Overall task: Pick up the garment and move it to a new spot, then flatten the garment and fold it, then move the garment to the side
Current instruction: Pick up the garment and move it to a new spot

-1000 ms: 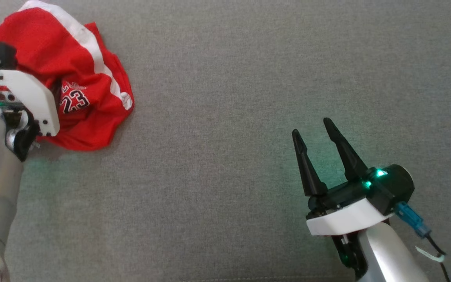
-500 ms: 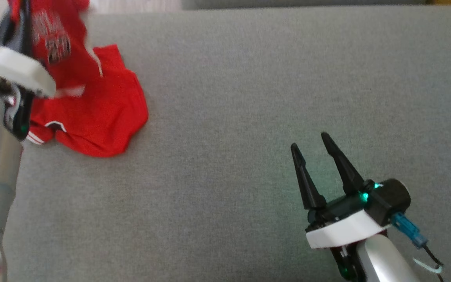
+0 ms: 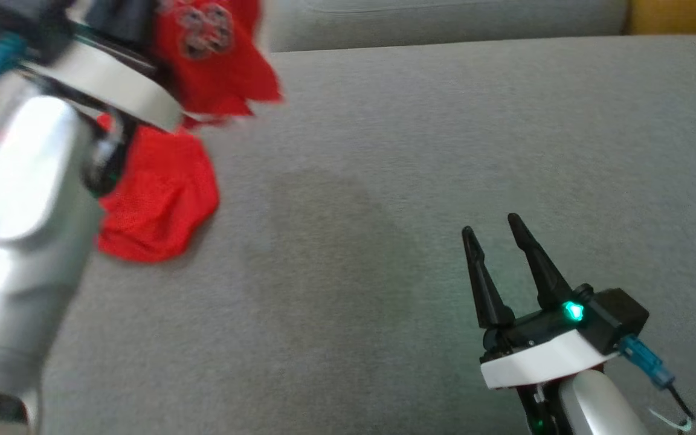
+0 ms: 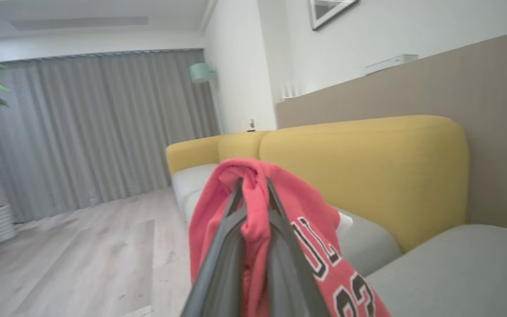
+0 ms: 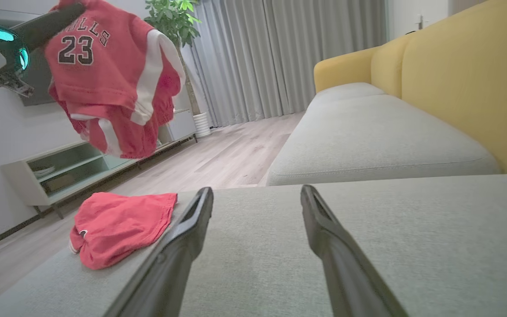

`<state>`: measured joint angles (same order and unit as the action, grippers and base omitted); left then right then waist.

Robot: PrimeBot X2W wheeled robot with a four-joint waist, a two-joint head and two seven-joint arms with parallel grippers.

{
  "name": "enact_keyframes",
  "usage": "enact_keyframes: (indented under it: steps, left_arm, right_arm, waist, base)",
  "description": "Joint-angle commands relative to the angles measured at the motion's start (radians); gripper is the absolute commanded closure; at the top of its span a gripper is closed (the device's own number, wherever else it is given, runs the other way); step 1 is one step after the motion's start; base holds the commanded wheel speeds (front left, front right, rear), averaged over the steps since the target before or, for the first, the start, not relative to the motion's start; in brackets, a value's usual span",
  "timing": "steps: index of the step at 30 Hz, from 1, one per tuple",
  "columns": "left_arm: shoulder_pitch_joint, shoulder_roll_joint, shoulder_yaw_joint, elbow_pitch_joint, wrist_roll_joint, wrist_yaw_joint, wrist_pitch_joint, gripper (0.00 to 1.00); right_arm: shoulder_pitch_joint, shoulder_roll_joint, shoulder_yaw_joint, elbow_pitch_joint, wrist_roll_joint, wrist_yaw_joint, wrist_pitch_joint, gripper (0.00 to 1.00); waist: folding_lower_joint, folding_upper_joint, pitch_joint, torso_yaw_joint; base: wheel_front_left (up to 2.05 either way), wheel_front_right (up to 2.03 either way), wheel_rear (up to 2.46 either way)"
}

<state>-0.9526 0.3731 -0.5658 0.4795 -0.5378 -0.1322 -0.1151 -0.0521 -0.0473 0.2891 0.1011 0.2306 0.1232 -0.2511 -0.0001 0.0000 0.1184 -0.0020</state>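
Note:
The garment (image 3: 215,54) is a red jersey with white stripes and a black "23". It hangs in the air at the top left of the head view, clear of the grey seat cushion (image 3: 384,181). My left gripper (image 4: 253,182) is shut on a bunched fold of the garment (image 4: 306,207), with cloth draped over both fingers. In the right wrist view the garment (image 5: 104,66) dangles from the left gripper (image 5: 75,8). My right gripper (image 3: 490,223) stands open and empty above the cushion at the lower right, and its own view shows the right gripper (image 5: 257,191) with its fingers wide apart.
A second red cloth (image 3: 154,205) lies crumpled on the cushion below the held garment, also visible as the red cloth (image 5: 121,224). The yellow backrest (image 5: 456,79) borders the seat. Beyond the cushion edge are wooden floor, a low cabinet (image 5: 73,169) and a plant (image 5: 170,17).
My left gripper shut on the garment and lifted it off the cushion, leaving a second red cloth lying there. The head camera tilted up. The right gripper stayed open.

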Motion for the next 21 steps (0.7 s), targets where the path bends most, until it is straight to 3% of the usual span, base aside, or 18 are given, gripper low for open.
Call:
enact_keyframes:
  steps: [1,9,16,17,18,21]
  left_arm:
    - [-0.024,0.023,0.018,-0.042,-0.006,0.002,0.007,1.00]
    - [0.033,-0.042,-0.084,-0.114,-0.011,0.002,0.044,1.00]
    - [0.009,-0.122,-0.173,-0.033,0.015,0.003,0.070,1.00]
    - [0.005,-0.125,-0.193,-0.006,0.021,0.002,0.080,0.54]
    - [0.002,-0.130,-0.208,0.019,0.021,0.002,0.088,0.00]
    - [-0.003,-0.145,-0.227,0.067,-0.010,0.002,0.086,0.00]
  right_arm:
    - [-0.035,-0.003,0.019,-0.040,0.009,0.008,-0.011,0.00]
    - [-0.069,-0.003,0.015,-0.071,0.044,0.008,-0.011,0.00]
    - [-0.093,-0.003,0.028,-0.093,0.097,0.008,-0.011,0.00]
    - [-0.097,-0.003,0.029,-0.096,0.102,0.008,-0.011,0.00]
    - [-0.101,-0.003,0.032,-0.098,0.108,0.008,-0.011,0.00]
    - [-0.104,-0.003,0.034,-0.105,0.123,0.008,-0.011,0.00]
  waist:
    - [0.0001,0.0000,0.004,-0.036]
    - [0.0001,0.0000,0.058,-0.210]
    - [0.0001,0.0000,0.128,-0.358]
    - [0.0001,0.0000,0.135,-0.374]
    - [0.0001,0.0000,0.141,-0.387]
    - [0.0001,0.0000,0.149,-0.403]
  base:
    - [0.00,0.00,0.00]
    - [0.00,0.00,0.00]
    - [0.00,0.00,0.00]
    - [0.00,0.00,0.00]
    - [0.00,0.00,0.00]
    - [0.00,0.00,0.00]
